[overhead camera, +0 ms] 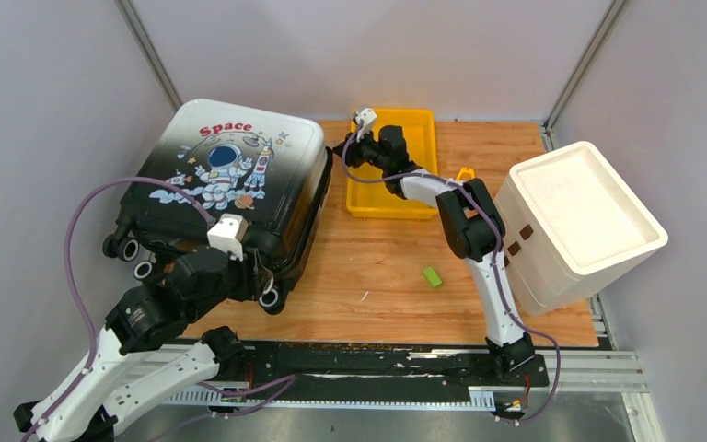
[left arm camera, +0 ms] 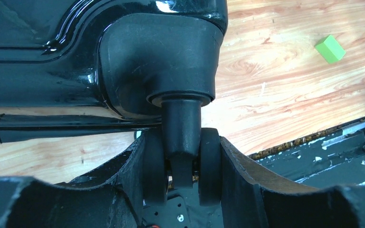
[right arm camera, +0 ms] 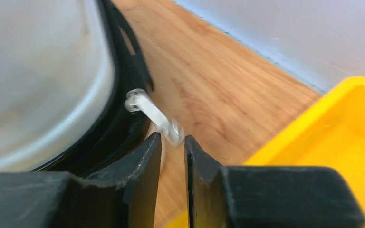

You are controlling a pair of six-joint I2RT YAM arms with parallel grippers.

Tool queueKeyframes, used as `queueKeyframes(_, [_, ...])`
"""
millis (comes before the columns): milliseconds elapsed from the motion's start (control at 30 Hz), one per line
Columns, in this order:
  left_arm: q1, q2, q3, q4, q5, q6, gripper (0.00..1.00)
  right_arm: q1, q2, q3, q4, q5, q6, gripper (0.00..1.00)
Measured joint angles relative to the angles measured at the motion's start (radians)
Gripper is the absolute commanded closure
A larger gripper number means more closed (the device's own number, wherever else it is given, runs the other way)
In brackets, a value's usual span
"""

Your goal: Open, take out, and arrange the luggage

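The luggage [overhead camera: 230, 175] is lying flat on the left of the table [overhead camera: 387, 267], astronaut side up and wheels facing the arms. A white box [overhead camera: 580, 216] is sitting tilted at the right edge, with a yellow tray [overhead camera: 391, 214] at the back. The left gripper [left arm camera: 181, 156] is open around a wheel [left arm camera: 209, 166]. The right gripper [right arm camera: 173, 142] is hovering with its jaws narrowly apart, the zipper pull [right arm camera: 154, 114] ending just at its tips.

The wooden table [overhead camera: 377, 267] carries the luggage [overhead camera: 230, 175], a yellow tray [overhead camera: 421, 157], a foam box [overhead camera: 580, 221] and a green block [overhead camera: 433, 276].
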Motion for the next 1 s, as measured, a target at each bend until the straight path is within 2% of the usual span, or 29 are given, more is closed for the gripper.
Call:
queueKeyframes(133, [-0.008,-0.007,0.009,-0.054,-0.017,-0.043,0.28,-0.028,-0.04,-0.028,-0.025,0.07,0.003,0.52])
queueKeyframes(233, [-0.016,-0.019,0.058,-0.079,-0.063,-0.089,0.18,-0.069,-0.103,-0.031,-0.117,0.105,0.027,0.39])
queueKeyframes(300, [-0.018,-0.019,0.098,-0.079,-0.103,-0.108,0.15,-0.091,-0.153,-0.031,-0.177,0.111,0.053,0.35])
queueKeyframes(467, [-0.018,0.02,0.149,-0.074,-0.206,-0.113,0.14,-0.119,-0.258,0.013,-0.321,0.087,0.153,0.27])
queueKeyframes(600, [-0.018,0.129,0.187,-0.098,-0.31,-0.14,0.16,-0.105,-0.265,0.151,-0.48,0.048,0.272,0.21])
queueKeyframes(733, [-0.006,0.224,0.235,-0.1,-0.378,-0.157,0.16,-0.092,-0.266,0.216,-0.553,-0.022,0.376,0.17])
queueKeyframes(833, [0.1,0.278,0.267,-0.101,-0.369,-0.171,0.17,-0.077,-0.264,0.243,-0.595,-0.055,0.411,0.14])
queueKeyframes(1000, [0.411,0.354,0.313,-0.153,-0.316,-0.259,0.19,-0.051,-0.227,0.326,-0.625,-0.11,0.444,0.11])
